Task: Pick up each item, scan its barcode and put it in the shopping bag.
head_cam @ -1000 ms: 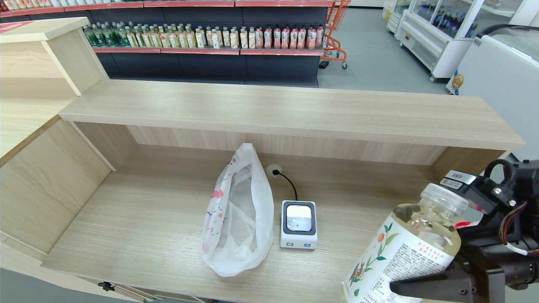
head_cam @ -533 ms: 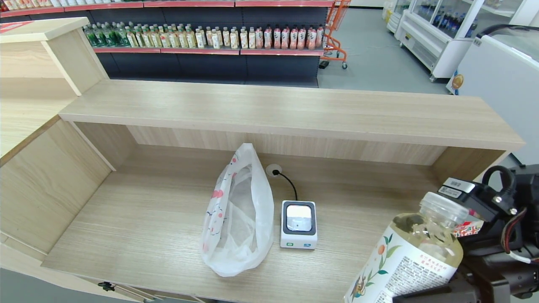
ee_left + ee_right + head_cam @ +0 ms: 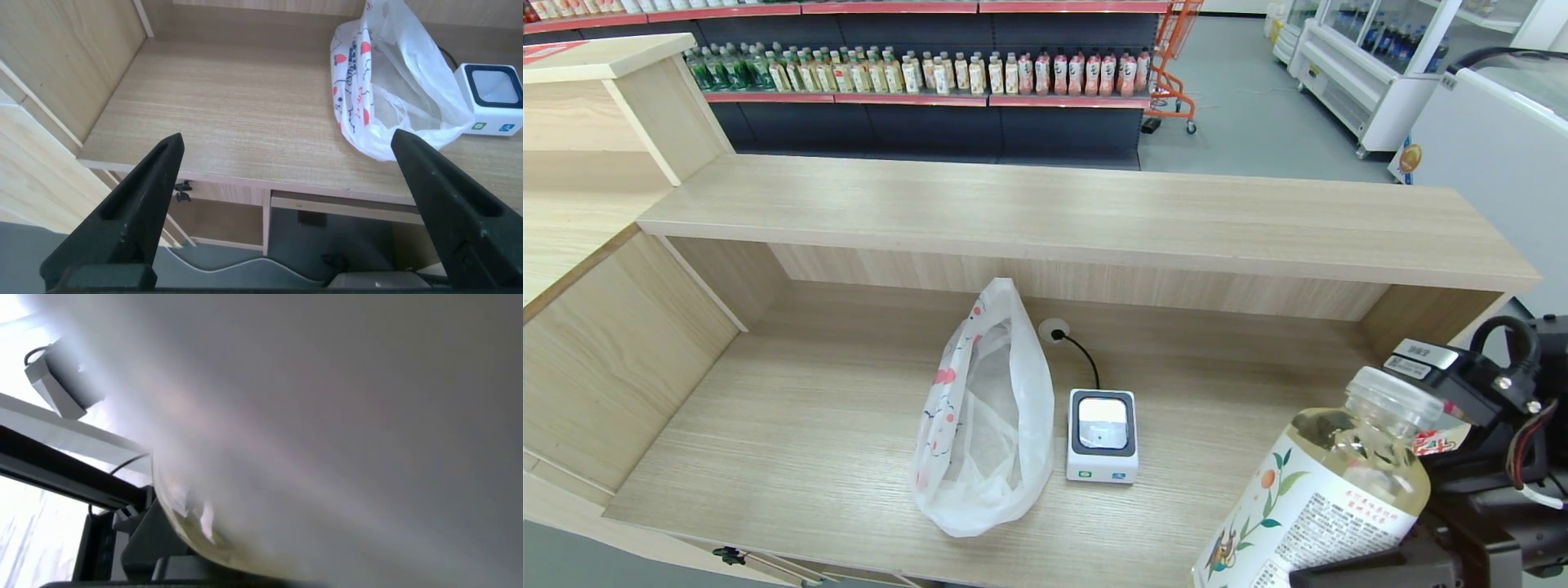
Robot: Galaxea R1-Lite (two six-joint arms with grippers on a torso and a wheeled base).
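A clear bottle [image 3: 1327, 490] of pale yellow drink, with a white flowered label and a clear cap, hangs tilted at the counter's right front corner. My right gripper [image 3: 1401, 535] is shut on its body; up close the bottle [image 3: 327, 441] is a pale blur. A white shopping bag [image 3: 984, 425] with red print lies slumped mid-counter, its mouth open toward the back. Just right of it sits the white barcode scanner [image 3: 1102, 435], window up. My left gripper [image 3: 290, 216] is open and hovers off the counter's front edge, near the bag [image 3: 384, 90] and scanner [image 3: 490, 98].
The wooden counter [image 3: 792, 441] is recessed under a raised ledge [image 3: 1078, 216] at the back, with a side wall [image 3: 621, 359] on the left. The scanner's black cable [image 3: 1082, 353] runs to a hole behind it. Drink shelves [image 3: 915, 73] and a freezer [image 3: 1486, 139] stand beyond.
My right gripper, with the bottle in it, has sunk slightly and drifted a little to the right. The bag and scanner have not moved.
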